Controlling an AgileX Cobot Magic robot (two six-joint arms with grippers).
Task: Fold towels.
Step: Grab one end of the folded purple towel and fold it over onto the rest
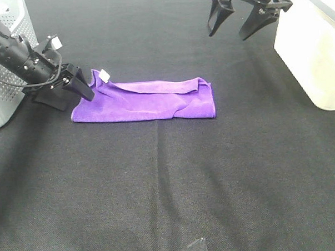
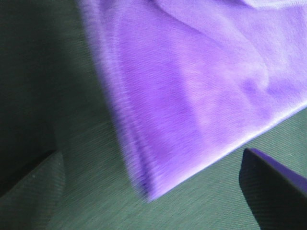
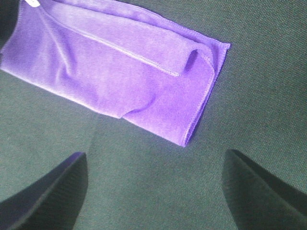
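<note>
Purple towel (image 2: 192, 96) blurred and cropped in left wrist view; white box (image 1: 314, 58), grey basket (image 1: 0, 105) partly off-frame.

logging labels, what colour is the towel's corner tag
White tag; shows best in the exterior high view.

You see the folded towel (image 3: 110, 72) flat on black cloth (image 3: 259, 96), your right gripper (image 3: 154, 155) spread wide, clear of it.

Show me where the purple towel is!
In the high view the purple towel lies left of centre on the black table, its left end beside the left gripper.
</note>
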